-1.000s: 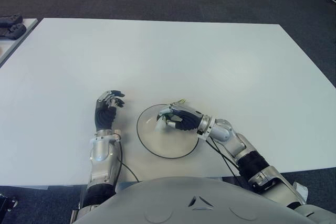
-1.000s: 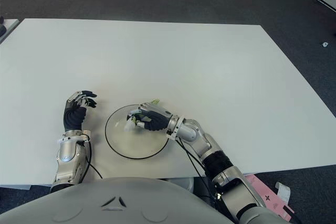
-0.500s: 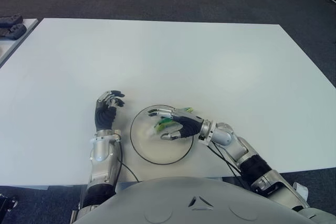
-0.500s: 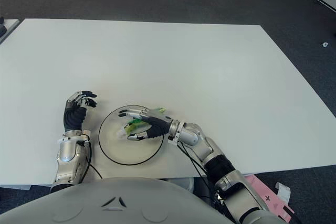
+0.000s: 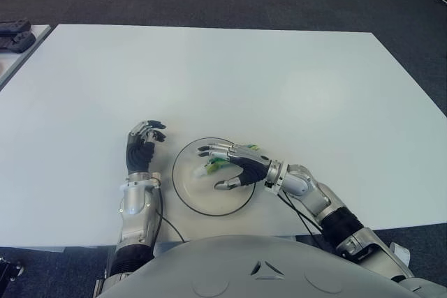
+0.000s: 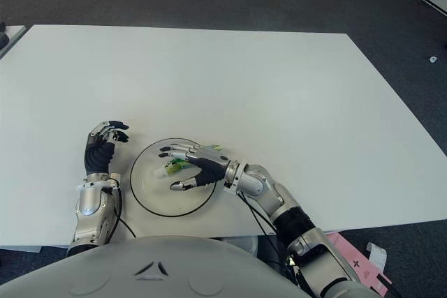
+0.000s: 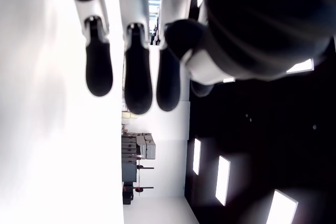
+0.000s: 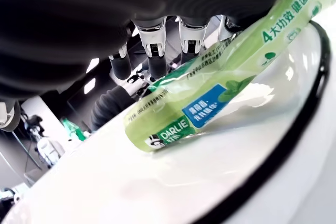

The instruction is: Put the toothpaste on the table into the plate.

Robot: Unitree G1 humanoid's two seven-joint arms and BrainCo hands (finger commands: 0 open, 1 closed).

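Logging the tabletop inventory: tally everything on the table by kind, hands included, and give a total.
Toothpaste tubes: 1, lying in the plate
Plates: 1, clear with a dark rim
Robot hands: 2, left hand and right hand
Total: 4

Bright, even overhead light on the table [image 5: 279,82] (blown white in the left wrist view).

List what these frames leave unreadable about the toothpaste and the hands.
- Toothpaste: its middle, covered by the right robot hand in both eye views; one end cut by the frame edge in the right wrist view.
- Plate: right side of the rim, behind that hand.
- Left robot hand: table contact unclear.
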